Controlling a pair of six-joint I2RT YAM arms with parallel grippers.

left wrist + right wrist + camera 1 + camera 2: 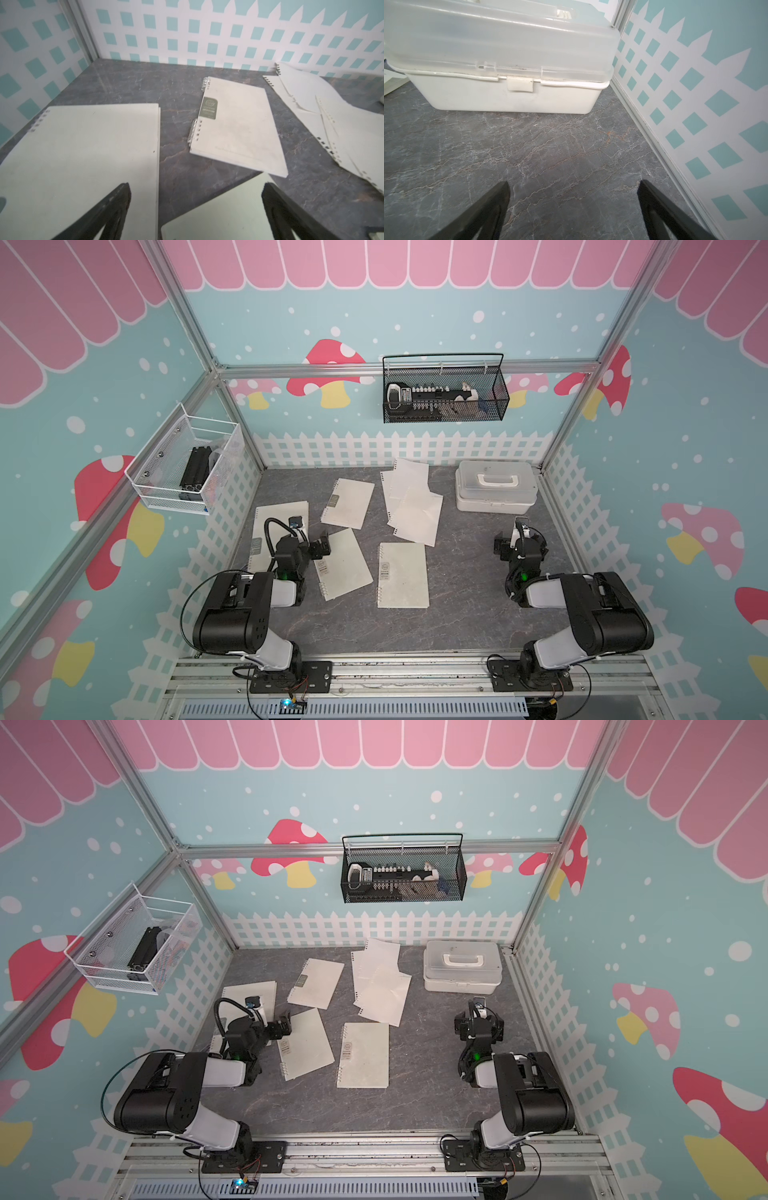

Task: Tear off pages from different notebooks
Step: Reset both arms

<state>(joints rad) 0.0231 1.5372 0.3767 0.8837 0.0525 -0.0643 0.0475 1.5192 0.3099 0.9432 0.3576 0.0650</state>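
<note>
1. Notebooks point(403, 574) are seen closed and flat on the dark tabletop point(457, 622) in both top views, four in all. The middle notebook point(363, 1054) is placed at the centre, with the tilted notebook point(347, 566) just beside it at 9 o'clock. The large notebook point(286, 512) is found farther out, between 9 and 10 o'clock, partly hidden by the left arm point(291, 556). The far notebook point(349, 504) is placed at 11 o'clock. The pages point(413, 504), loose and overlapping, are piled at 12 o'clock, and a white lidded box point(494, 489) is set at 2 o'clock.
2. In the left wrist view, the left gripper point(196, 185) is shown spread wide with nothing held. One finger point(108, 207) is seen against the large notebook, and the tilted notebook's corner is seen between the fingers. The far notebook and the pages are seen ahead.
3. In the right wrist view, the right gripper point(573, 182) is shown spread wide and empty over bare tabletop. The box is seen closed just ahead, near the wall point(695, 104).
</note>
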